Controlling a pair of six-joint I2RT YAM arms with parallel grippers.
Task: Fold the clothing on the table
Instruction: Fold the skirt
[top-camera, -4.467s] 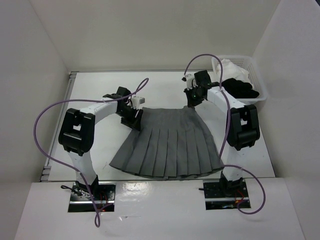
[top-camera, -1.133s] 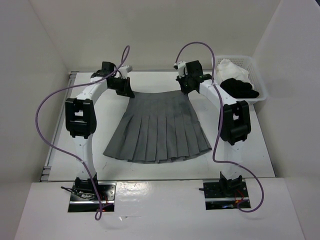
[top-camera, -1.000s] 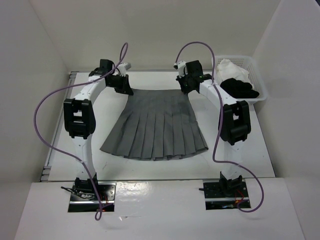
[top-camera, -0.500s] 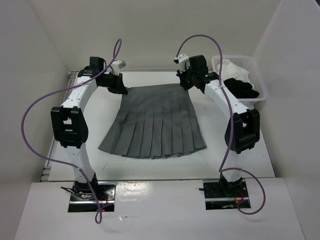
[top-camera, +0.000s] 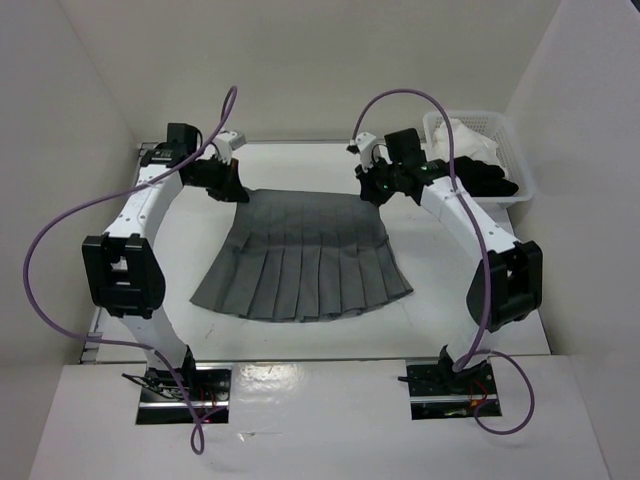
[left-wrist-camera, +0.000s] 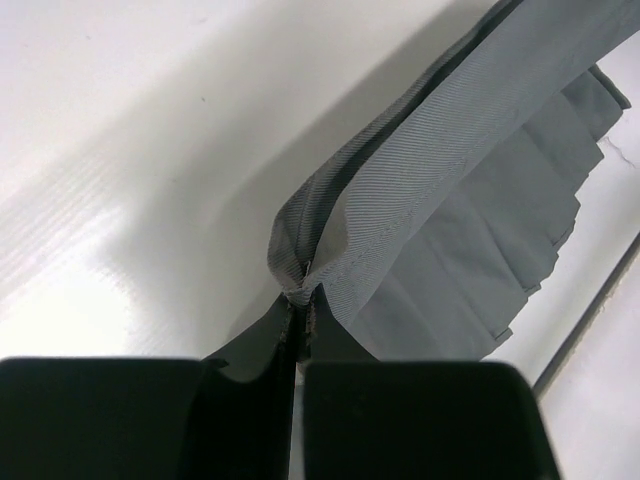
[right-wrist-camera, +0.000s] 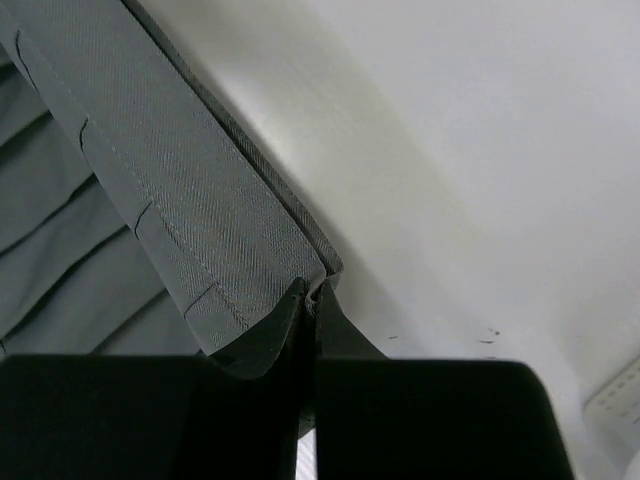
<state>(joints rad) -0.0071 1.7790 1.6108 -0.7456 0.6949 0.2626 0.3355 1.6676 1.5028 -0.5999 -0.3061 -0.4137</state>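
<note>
The clothing (top-camera: 305, 260), a grey pleated skirt, is held up by its waistband above the white table (top-camera: 300, 165), with its hem lying toward the near side. My left gripper (top-camera: 238, 192) is shut on the waistband's left corner (left-wrist-camera: 300, 275). My right gripper (top-camera: 372, 193) is shut on the right corner (right-wrist-camera: 312, 285). The waistband (top-camera: 305, 197) is stretched between them. In both wrist views the black fingers (left-wrist-camera: 250, 350) pinch grey fabric at their tips, with pleats (left-wrist-camera: 470, 260) hanging beyond. The skirt's pleats (right-wrist-camera: 60, 250) fall away to the left in the right wrist view.
A white plastic basket (top-camera: 520, 170) stands at the back right, holding a white garment (top-camera: 462, 135) and a black garment (top-camera: 488, 178). A metal rail (top-camera: 140, 160) runs along the table's left edge. White walls close in the back and both sides.
Both grippers carried the waistband toward the back of the table, then moved apart and slightly nearer, stretching it. The hem dragged back with them.
</note>
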